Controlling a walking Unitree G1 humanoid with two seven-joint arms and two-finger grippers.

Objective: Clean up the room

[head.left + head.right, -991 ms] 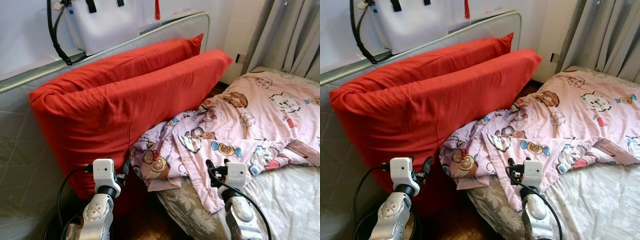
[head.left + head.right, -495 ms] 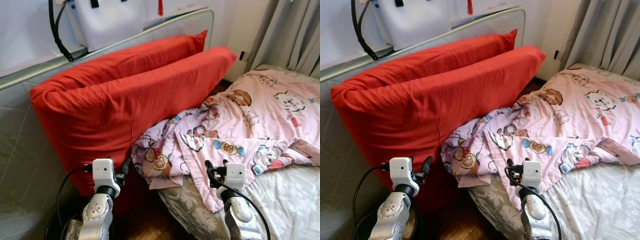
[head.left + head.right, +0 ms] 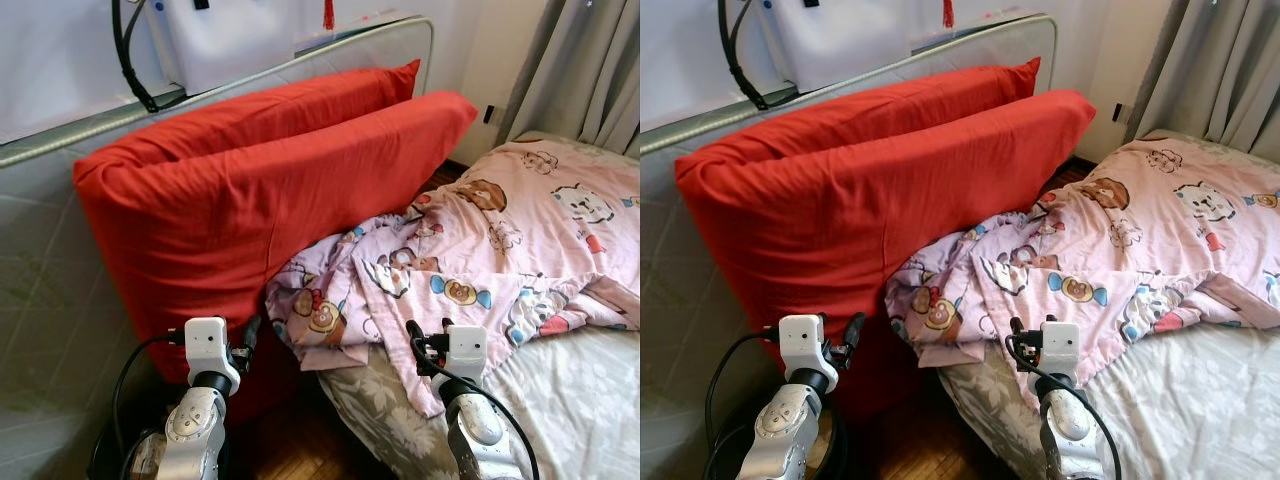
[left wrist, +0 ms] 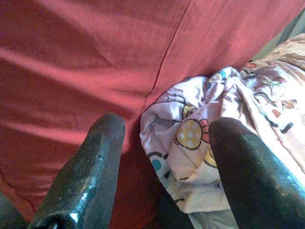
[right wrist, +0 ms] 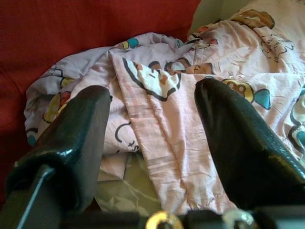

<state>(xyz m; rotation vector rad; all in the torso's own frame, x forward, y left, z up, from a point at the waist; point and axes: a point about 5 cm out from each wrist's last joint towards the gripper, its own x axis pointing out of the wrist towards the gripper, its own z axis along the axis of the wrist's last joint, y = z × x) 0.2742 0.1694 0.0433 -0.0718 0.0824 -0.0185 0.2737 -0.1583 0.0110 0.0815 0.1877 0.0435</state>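
- My left gripper (image 4: 162, 162) is held low at the foot of the bed's side, fingers spread wide with nothing between them; it faces the seam where the red pillow (image 3: 250, 200) meets the bunched corner of blanket.
- My right gripper (image 5: 152, 143) is likewise wide open and empty, just short of the pink cartoon-print blanket (image 3: 480, 270).
- The blanket's crumpled edge hangs over the mattress (image 3: 590, 400) straight ahead of my right gripper, so I judge that arm the nearer.
- The blanket's length runs away to my right, toward the curtain (image 3: 590, 70); the one folded red pillow leans to the left of it.
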